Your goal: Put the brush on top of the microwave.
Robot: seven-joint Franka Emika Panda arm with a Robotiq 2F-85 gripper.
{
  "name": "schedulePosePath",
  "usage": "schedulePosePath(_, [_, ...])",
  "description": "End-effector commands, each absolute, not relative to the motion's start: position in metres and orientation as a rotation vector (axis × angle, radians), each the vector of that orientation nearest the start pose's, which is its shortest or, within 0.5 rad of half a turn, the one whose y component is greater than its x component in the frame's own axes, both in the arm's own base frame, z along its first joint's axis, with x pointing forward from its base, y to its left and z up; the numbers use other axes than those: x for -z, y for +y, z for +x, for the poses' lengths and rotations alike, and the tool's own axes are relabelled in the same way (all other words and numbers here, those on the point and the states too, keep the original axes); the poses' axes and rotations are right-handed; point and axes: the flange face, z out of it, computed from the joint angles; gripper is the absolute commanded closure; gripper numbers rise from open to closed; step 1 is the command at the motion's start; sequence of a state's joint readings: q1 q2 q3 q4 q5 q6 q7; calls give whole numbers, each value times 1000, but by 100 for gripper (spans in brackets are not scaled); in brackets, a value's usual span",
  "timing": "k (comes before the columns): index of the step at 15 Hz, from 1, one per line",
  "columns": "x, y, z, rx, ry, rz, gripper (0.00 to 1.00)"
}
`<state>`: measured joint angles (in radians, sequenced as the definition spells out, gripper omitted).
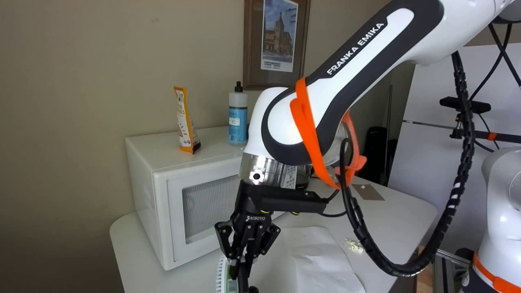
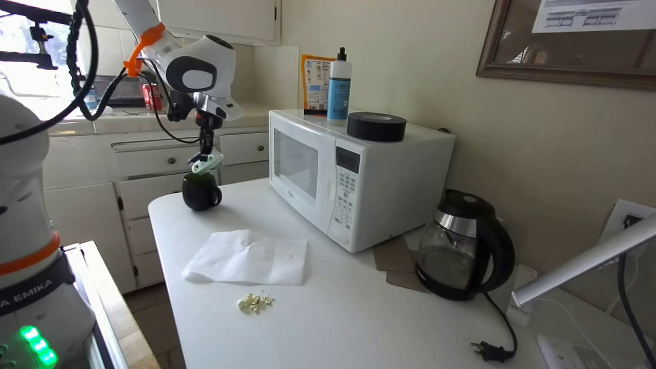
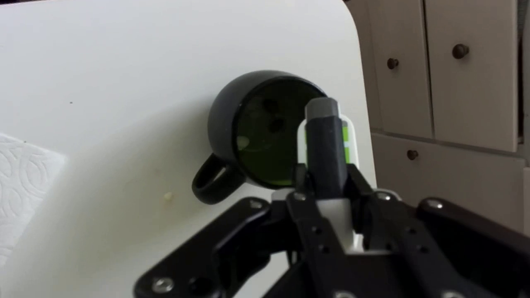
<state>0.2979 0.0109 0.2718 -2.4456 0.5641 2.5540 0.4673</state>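
Both exterior views share the microwave [image 2: 359,179]; the wrist view peers down, near a mug [image 3: 225,118].

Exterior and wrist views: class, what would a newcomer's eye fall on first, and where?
Probably the big white arm, slanting across an exterior view with a bright orange strap around it. Next, the gripper, pinching the brush, which hides part of the dark mug in the wrist view. Then the white microwave on the table, with an orange packet, a blue-labelled bottle and a black disc on top.
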Motion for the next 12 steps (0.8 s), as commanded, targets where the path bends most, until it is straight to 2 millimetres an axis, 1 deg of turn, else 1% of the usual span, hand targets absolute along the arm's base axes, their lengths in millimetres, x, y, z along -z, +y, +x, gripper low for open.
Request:
schedulePosePath(1, [-336,256,406,-48,475,-2739,94])
schedulePosePath(3, [-359,248,403,44,504,-2700,94])
schedulePosePath(4, [-373,240,403,119,556,-2650,94])
schedulePosePath(5, [-386,231,404,156,597,-2599,94])
schedulePosePath(6, [-399,220,407,192,638,-2548,94])
schedulePosePath(8, [-419,196,412,259,733,-2449,94])
schedulePosePath(9, [-426,184,415,301,775,-2403,94])
schedulePosePath(10, [-417,206,422,244,713,-2474,94])
schedulePosePath(11, [-424,199,423,266,722,-2458,76])
schedulePosePath(12, [-425,198,424,270,723,-2457,76])
